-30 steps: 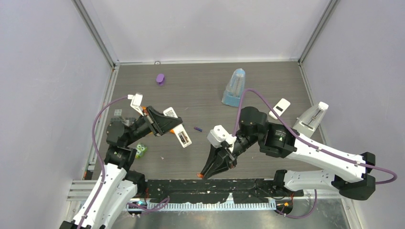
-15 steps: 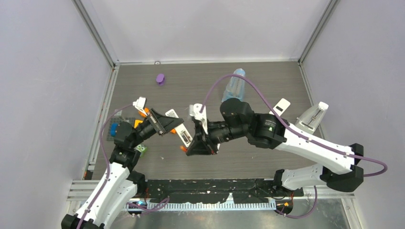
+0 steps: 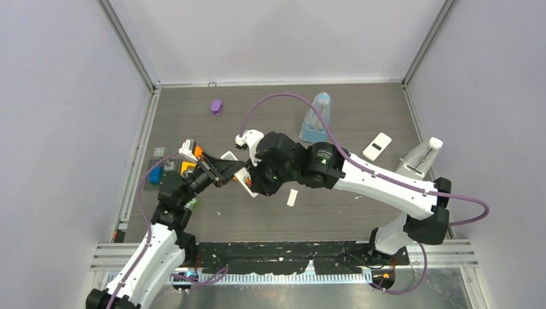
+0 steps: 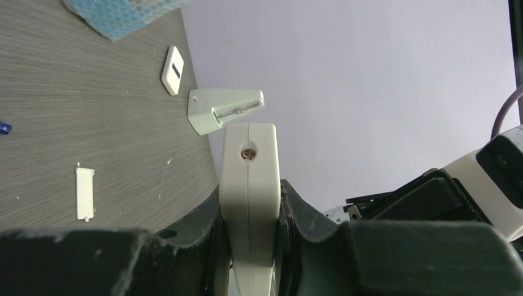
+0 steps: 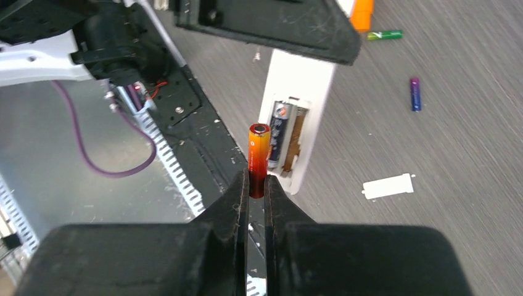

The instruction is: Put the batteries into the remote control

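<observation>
The remote control (image 5: 302, 83) is hanging left of centre, clamped in the left gripper (image 4: 251, 206). The right gripper (image 5: 256, 185), pinching the red battery (image 5: 258, 151), is arriving from nearer, lining it up beside the half-filled bay (image 5: 290, 139).

On the grey table (image 3: 180, 116) we note a small purple object (image 3: 216, 106) at rear left. A blue-tinted container (image 3: 316, 119) lies mid-rear, a white wedge (image 3: 422, 158) at right.

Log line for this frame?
left gripper: shut on remote | right gripper: shut on red battery beside open bay | seated: one cell | cover: on table
</observation>
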`<state>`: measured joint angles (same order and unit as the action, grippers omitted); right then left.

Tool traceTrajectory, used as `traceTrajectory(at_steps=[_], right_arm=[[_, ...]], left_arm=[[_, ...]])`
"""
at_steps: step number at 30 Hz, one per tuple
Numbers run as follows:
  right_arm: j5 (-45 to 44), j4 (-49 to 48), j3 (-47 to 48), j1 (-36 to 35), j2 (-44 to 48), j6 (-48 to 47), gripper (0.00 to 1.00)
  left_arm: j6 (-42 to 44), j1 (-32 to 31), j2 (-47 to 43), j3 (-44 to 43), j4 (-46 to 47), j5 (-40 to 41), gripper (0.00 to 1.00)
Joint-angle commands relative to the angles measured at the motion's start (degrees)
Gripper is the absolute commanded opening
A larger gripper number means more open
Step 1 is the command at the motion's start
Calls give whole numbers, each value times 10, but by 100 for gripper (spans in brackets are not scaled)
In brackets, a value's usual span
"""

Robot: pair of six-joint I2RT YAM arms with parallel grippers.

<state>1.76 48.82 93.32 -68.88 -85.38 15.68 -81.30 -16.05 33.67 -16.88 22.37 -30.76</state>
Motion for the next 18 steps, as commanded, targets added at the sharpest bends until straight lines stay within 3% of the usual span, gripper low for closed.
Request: traceTrajectory(at_steps=[1,18], right_arm=[[-74,32,54,-6,-19,19,10],[-99,88,85,-13,-68,10,14]], left_arm=[[-16,-1,1,9,57,11,0],[19,-1,1,30,103,20,0]])
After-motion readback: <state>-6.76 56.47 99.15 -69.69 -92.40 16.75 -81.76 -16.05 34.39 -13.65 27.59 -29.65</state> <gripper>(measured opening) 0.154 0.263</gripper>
